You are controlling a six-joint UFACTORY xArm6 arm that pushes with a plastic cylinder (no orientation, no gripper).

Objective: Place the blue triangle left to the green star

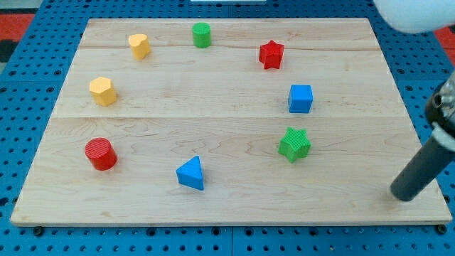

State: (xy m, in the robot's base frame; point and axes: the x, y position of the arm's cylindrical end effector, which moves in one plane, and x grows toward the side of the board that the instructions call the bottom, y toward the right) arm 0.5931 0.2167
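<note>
The blue triangle point(190, 173) lies near the board's bottom edge, a little left of centre. The green star point(293, 144) sits to its right and slightly higher, well apart from it. My tip point(400, 196) is the lower end of the dark rod at the view's bottom right, resting on the board far to the right of the green star and touching no block.
On the wooden board point(227, 206): a blue cube point(300, 98) above the green star, a red star point(271, 54), a green cylinder point(202, 35), two yellow blocks point(139, 45) point(103, 91), and a red cylinder point(101, 154) at the left.
</note>
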